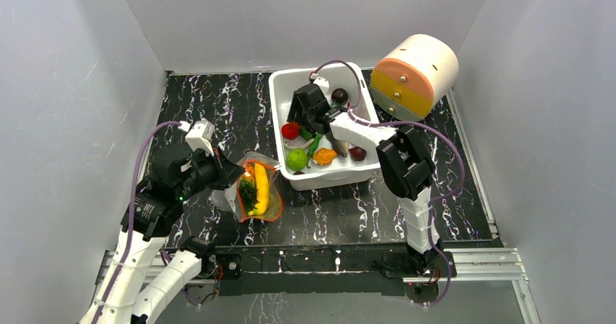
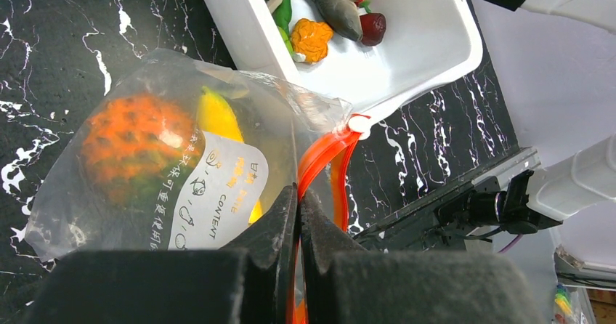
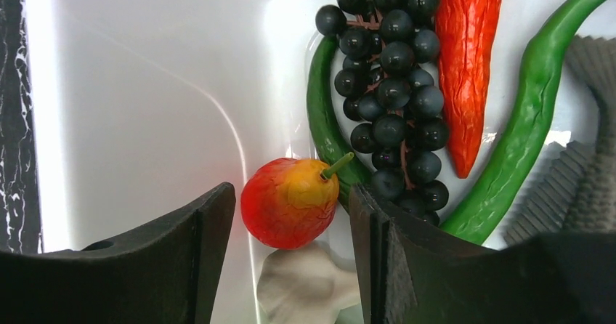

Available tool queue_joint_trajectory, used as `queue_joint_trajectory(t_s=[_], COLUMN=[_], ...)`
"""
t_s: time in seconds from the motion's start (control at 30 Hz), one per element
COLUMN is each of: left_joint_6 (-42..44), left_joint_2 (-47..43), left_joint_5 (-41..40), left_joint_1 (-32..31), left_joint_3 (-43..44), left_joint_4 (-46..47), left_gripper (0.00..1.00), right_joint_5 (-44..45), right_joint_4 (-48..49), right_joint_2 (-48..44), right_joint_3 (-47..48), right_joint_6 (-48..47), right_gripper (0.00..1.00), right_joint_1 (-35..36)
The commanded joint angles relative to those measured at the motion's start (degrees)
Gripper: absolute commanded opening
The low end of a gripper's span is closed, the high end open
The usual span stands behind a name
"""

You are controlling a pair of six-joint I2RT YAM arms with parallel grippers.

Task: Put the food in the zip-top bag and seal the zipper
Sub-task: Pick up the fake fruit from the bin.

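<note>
The clear zip-top bag [image 1: 258,189] lies on the black marbled table left of the white bin [image 1: 280,91], mouth toward the near edge. It holds a pineapple [image 2: 134,146] and a yellow banana [image 2: 218,117]. My left gripper [image 2: 298,193] is shut on the red-orange zipper [image 2: 319,153] at the bag's mouth; it also shows in the top view [image 1: 231,181]. My right gripper [image 3: 290,193] is open down in the bin, jaws on either side of the red apple [image 3: 290,202], also in the top view [image 1: 290,130]. Dark grapes [image 3: 392,84] and a red chili [image 3: 468,62] lie just beyond.
The bin also holds a lime [image 1: 296,158], a fish [image 2: 335,4], an orange piece [image 2: 312,39], long green pods [image 3: 523,128] and a white garlic [image 3: 305,288]. A cream, orange and yellow drum [image 1: 414,73] stands at the back right. White walls enclose the table.
</note>
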Motion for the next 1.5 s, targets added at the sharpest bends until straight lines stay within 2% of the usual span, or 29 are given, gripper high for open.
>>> queue_joint_trajectory(t_s=[0.0,0.43,0.6,0.7,0.8,1.0,1.47], left_joint_6=[1.0,1.4,1.4,1.4,1.2,0.6,-0.3], left_joint_2=[-0.6,-0.6,-0.7,-0.7,-0.9,-1.0,-0.7], left_joint_5=[1.2,0.7,0.6,0.5,0.5,0.7,0.9], left_joint_1=[0.0,0.0,0.0,0.0,0.0,0.0,0.0], left_joint_3=[2.5,3.6,3.6,3.7,3.9,4.2,4.9], left_joint_4=[0.0,-1.1,-1.3,-1.5,-1.6,-1.5,-1.6], left_gripper=[0.0,0.0,0.0,0.0,0.0,0.0,0.0], right_joint_5=[1.6,-1.7,-1.4,-1.1,-0.8,-2.2,-4.2], right_joint_4=[2.9,5.2,6.0,6.6,8.1,12.5,14.4], right_joint_2=[1.4,4.1,4.4,3.9,2.1,-2.8,-15.1], right_joint_3=[2.9,2.4,2.7,2.0,0.1,-4.9,-12.2], right_joint_6=[3.5,5.5,4.0,2.4,0.2,-4.4,-14.9], right_gripper=[0.57,0.54,0.47,0.33,0.25,0.2,0.17], right_joint_1=[-0.2,-0.2,-0.2,-0.3,-0.4,-0.6,-0.6])
